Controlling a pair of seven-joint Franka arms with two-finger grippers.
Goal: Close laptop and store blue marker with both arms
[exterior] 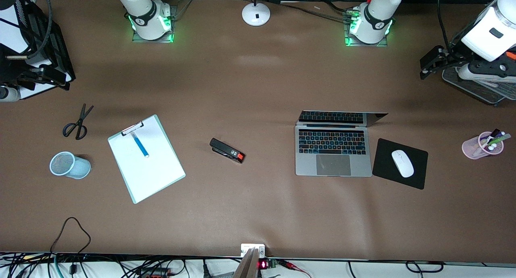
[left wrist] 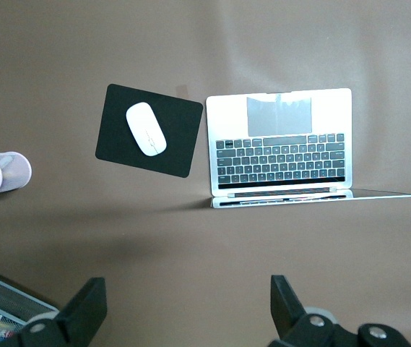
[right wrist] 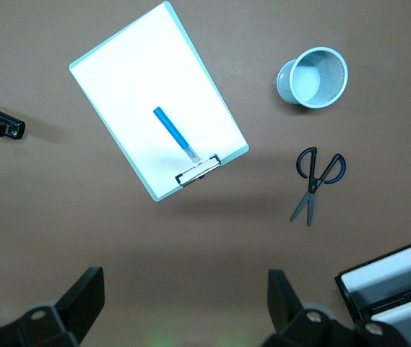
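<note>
No step begun: laptop (exterior: 333,153) stands open beside the mouse pad (exterior: 400,163), blue marker (exterior: 140,144) lies on the clipboard (exterior: 146,163); left gripper (left wrist: 183,307) and right gripper (right wrist: 183,303) hang high with released jaws, each next needing descent.

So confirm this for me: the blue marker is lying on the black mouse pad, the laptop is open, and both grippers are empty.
One thing is wrong. The blue marker lies on the clipboard, not the mouse pad; the front view shows it. The white mouse sits on that pad. The laptop is open, and the left gripper and right gripper are empty.
</note>
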